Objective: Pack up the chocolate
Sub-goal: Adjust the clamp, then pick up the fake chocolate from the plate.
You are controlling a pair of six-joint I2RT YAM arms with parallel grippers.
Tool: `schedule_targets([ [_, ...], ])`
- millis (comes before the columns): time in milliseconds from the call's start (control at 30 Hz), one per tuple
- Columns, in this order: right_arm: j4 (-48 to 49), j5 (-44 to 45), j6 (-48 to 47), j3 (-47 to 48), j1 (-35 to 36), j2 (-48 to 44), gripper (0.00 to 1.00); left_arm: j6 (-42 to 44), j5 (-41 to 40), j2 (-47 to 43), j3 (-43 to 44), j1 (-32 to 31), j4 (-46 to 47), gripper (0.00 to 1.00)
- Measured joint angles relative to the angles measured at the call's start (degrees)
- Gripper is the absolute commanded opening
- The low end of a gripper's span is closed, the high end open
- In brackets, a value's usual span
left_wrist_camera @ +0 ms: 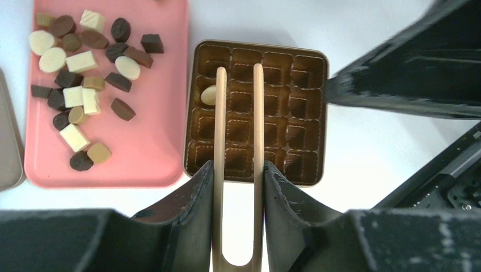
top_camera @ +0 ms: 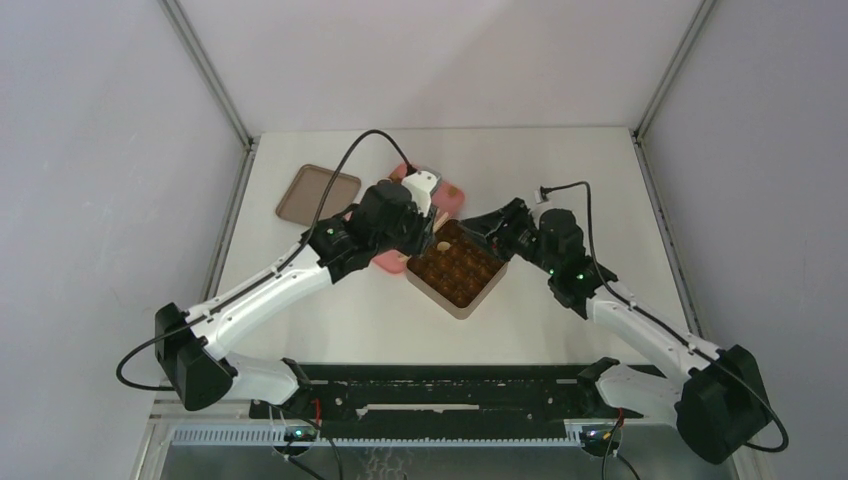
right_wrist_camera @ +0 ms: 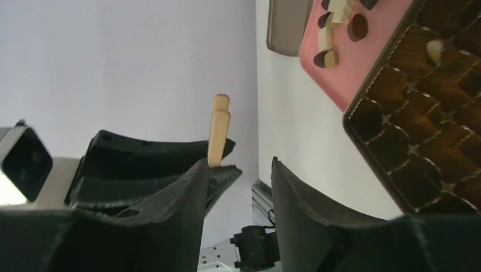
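Note:
My left gripper is shut on the thin wooden tongs, which reach out over the square tan tin with their tips spread. One cream-white chocolate lies in a cell of the tin's left column, just left of the left tong tip. Many dark, mid-brown and cream chocolates lie on the pink tray left of the tin. My right gripper is open and empty, tilted at the tin's far right side. The left gripper is over the tin's left corner.
A brown-grey lid lies at the far left of the pink tray. The right arm's black body fills the space right of the tin in the left wrist view. White walls enclose the table.

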Motion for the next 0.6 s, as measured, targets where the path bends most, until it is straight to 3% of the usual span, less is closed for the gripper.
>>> schedule_targets([
  [167, -6.1, 0.5, -5.2, -0.2, -3.8, -5.7, 0.63, -0.6, -0.4, 0.0, 0.0, 2.3, -2.3, 0.38],
  [400, -19.1, 3.0, -17.5, -0.3, -16.2, -20.6, 0.82, -1.9, -0.3, 2.1, 0.0, 7.1, -7.8, 0.39],
  [600, -31.0, 6.4, -30.3, 0.5, -24.7, -29.2, 0.88, -2.3, -0.3, 6.8, 0.4, 11.1, -12.8, 0.42],
])
